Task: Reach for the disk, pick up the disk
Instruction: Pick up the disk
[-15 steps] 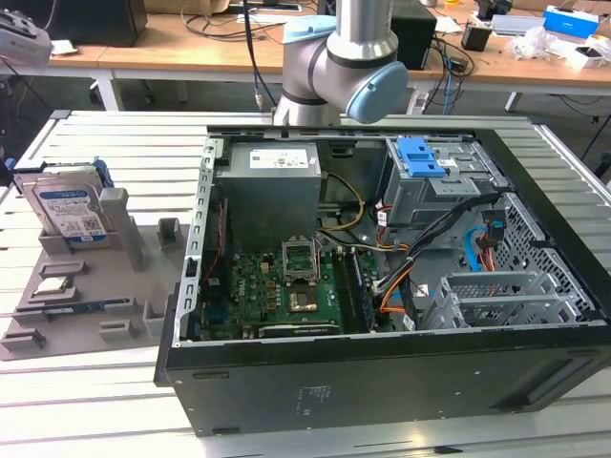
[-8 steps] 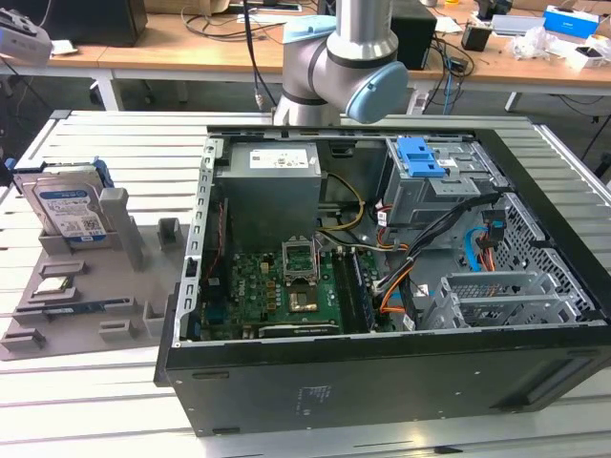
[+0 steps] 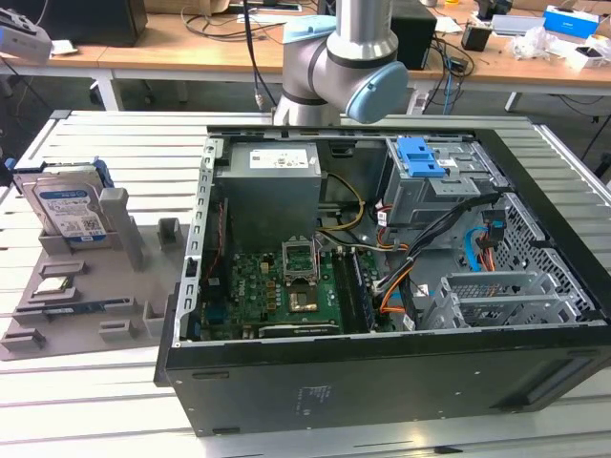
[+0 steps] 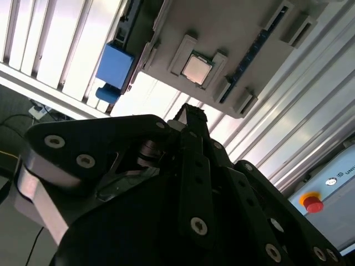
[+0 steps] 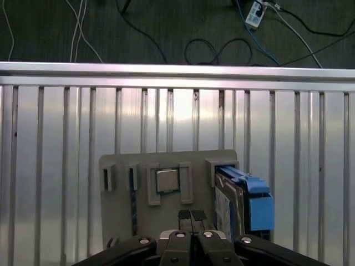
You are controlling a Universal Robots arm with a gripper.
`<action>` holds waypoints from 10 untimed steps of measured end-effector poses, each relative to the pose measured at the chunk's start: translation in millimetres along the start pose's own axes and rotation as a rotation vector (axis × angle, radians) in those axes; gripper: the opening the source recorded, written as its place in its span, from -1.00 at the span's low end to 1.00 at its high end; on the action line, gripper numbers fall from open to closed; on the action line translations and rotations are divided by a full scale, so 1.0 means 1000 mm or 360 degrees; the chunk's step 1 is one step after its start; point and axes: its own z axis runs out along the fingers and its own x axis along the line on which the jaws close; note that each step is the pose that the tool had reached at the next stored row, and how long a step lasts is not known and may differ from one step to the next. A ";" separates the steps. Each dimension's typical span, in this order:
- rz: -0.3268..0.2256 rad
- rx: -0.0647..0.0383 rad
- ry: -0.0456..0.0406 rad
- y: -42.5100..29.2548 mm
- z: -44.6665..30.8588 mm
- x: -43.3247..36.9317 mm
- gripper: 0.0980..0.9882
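Disk point(image 3: 69, 205) on edge in grey holder point(image 3: 105, 281), label twd exterior view

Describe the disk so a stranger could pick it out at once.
On the exterior view's left, beside the open computer case, lies a grey holder tray. The disk stands on edge at its far end. It is the silver slab with a blue-and-white label and blue side rails, far bigger than the square chip.

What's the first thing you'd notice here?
The big open computer case sits in the middle of the exterior view, green board and wires showing. At that view's left the disk stands on edge in a grey holder. In the first wrist view the shut tool points toward that holder.
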 end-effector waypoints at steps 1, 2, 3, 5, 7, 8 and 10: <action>-0.0010 0.0000 0.0000 0.0000 0.0000 0.0000 -0.98; -0.0018 0.0000 0.0001 0.0000 0.0000 0.0000 -0.98; -0.0034 0.0000 0.0001 0.0000 0.0000 0.0000 -0.98; -0.0061 0.0000 0.0002 0.0000 0.0000 0.0000 -0.98; -0.0093 0.0000 0.0003 0.0000 0.0000 0.0000 -0.98; -0.0109 0.0000 0.0004 0.0000 0.0000 0.0000 -0.98; -0.0137 0.0000 0.0005 0.0000 0.0000 0.0000 -0.98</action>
